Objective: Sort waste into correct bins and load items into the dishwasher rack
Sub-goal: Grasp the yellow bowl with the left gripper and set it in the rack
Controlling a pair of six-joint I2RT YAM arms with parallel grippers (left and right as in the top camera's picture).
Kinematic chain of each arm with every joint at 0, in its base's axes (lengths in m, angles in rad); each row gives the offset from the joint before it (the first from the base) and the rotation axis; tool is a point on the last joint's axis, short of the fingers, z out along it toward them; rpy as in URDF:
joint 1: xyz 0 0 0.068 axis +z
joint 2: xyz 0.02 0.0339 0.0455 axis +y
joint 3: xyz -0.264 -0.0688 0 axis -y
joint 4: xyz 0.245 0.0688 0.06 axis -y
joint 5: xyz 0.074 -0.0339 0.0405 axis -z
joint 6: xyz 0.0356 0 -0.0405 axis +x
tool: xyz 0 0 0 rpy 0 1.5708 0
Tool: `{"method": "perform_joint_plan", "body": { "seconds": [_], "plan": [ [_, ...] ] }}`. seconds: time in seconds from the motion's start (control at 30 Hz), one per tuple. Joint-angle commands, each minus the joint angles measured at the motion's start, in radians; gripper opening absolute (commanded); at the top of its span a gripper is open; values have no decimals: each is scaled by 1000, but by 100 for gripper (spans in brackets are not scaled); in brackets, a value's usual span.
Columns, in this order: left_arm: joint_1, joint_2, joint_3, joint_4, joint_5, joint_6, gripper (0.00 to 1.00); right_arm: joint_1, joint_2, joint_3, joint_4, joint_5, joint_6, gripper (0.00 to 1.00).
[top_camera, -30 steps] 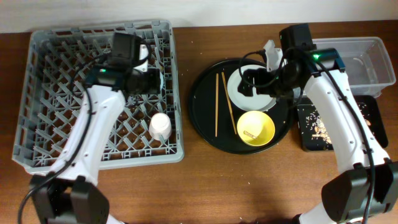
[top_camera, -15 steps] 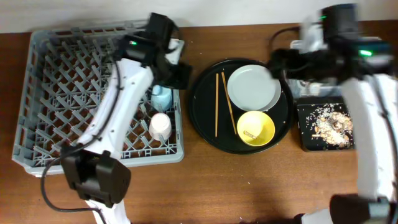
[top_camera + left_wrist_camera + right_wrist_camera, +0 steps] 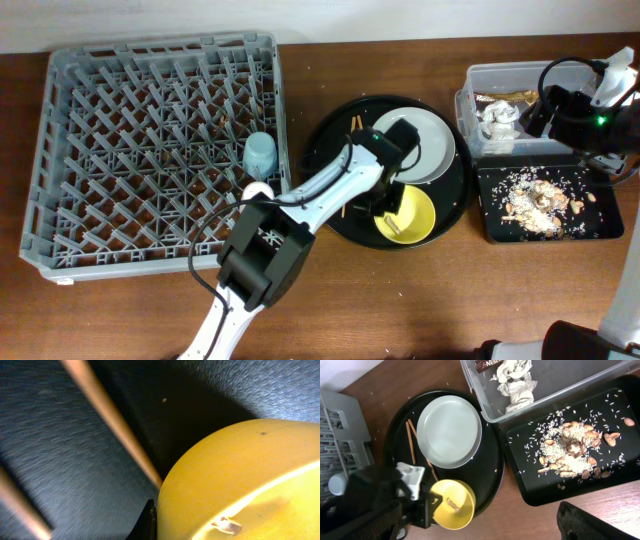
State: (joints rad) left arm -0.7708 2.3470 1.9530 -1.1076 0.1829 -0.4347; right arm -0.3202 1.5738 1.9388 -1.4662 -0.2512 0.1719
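Note:
My left gripper (image 3: 388, 203) is shut on the left rim of the small yellow bowl (image 3: 412, 217), which sits on the round black tray (image 3: 328, 165). Up close, the bowl (image 3: 240, 475) fills the left wrist view with a tan scrap (image 3: 226, 524) inside and a chopstick (image 3: 112, 417) beside it. The pale plate (image 3: 428, 145) lies behind the bowl. My right gripper (image 3: 562, 112) hangs open over the clear tub (image 3: 520, 70), which holds the white tissue (image 3: 497, 122) and wrapper (image 3: 500, 100). Food scraps (image 3: 535, 198) lie in the shallow black tray (image 3: 500, 228).
The grey rack (image 3: 120, 150) fills the left side, with a blue cup (image 3: 260, 153) standing near its right edge and a white cup (image 3: 257, 190) partly under my left arm. White crumbs dot the wood around the bins.
My left arm swung from the rack to the round tray and shut on the bowl's rim. My right arm moved right, from the plate to over the tub; the tissue now lies inside.

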Motion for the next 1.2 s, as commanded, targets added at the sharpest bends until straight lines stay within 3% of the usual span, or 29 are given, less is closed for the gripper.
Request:
{"method": "perform_joint_plan", "body": {
  "seconds": [0.0, 0.1, 0.13, 0.17, 0.27, 0.3, 0.33, 0.5, 0.63, 0.77, 0.8, 0.83, 0.9, 0.97, 1.07, 1.17],
  "plan": [
    [68, -152, 181, -98, -93, 40, 0, -1, -1, -4, -3, 2, -11, 99],
    [147, -342, 259, -196, -544, 85, 0, -1, -1, -4, -4, 2, -11, 99],
    [167, -370, 259, -200, -736, 85, 0, -1, -1, -4, -4, 2, -11, 100],
    [207, -374, 257, -192, -1026, 84, 0, -1, -1, -4, -4, 2, -11, 100],
    [304, -272, 250, -60, -1257, 84, 0, -1, 0, -5, -4, 2, -11, 99],
    [338, -183, 250, 8, -1422, 84, 0, -1, 0, -5, -4, 2, -11, 99],
    [356, -126, 250, 42, -1495, 84, 0, -1, 0, -5, -4, 2, -11, 99],
    [370, 126, 250, 128, -1553, 84, 0, -1, 5, -5, -5, 3, -11, 99],
    [368, 155, 250, 159, -1644, 82, 0, -1, 5, -5, -5, 2, -11, 99],
    [367, 155, 250, 157, -1556, 84, 1, -1, 5, -5, -5, 2, -14, 99],
    [365, 155, 250, 150, -1556, 85, 5, -1, 5, -5, -5, 2, -19, 99],
    [361, 155, 250, 127, -1556, 100, 23, -1, 5, -5, -4, 3, -19, 99],
    [334, 154, 251, 82, -1536, 201, 43, -1, 5, -5, -4, 2, -19, 99],
    [313, 147, 255, 36, -1484, 206, 50, -1, 5, -5, -5, 2, -19, 99],
    [293, 63, 255, 11, -1316, 206, 63, -1, 5, -5, -4, 2, -19, 99],
    [291, -79, 255, 8, -1046, 206, 92, -1, 5, -5, -5, 2, -18, 99]
  ]
}}
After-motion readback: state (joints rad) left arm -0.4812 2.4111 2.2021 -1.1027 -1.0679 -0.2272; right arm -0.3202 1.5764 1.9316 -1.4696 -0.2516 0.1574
